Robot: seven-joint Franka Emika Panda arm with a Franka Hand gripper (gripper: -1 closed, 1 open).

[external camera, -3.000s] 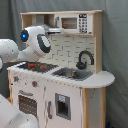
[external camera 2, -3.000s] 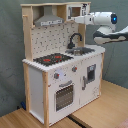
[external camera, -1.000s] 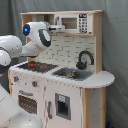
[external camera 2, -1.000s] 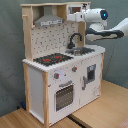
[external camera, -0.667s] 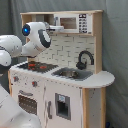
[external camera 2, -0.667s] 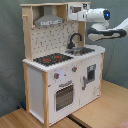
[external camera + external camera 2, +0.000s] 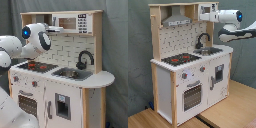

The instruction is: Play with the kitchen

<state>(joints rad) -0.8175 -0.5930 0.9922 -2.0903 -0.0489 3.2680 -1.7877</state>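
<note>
1. One arm is raised to the upper shelf of the kitchen (image 7: pixel 60 75), which stands upright on a wooden floor (image 7: pixel 228 112) in front of a grey curtain (image 7: pixel 115 45).
2. In both exterior views the gripper (image 7: pixel 203 16) sits level with the microwave (image 7: pixel 72 22), probably so that it can operate the door.
3. Whether the fingers are spread or pressed together cannot be told, nor whether they hold anything.
4. Lower down, well apart from the arm's wrist, the hob (image 7: pixel 180 59), the faucet (image 7: pixel 85 59), the sink (image 7: pixel 70 74) and the oven door (image 7: pixel 192 96) are free of contact.
5. No brand or legible writing appears; the microwave's keypad marks cannot be read.
</note>
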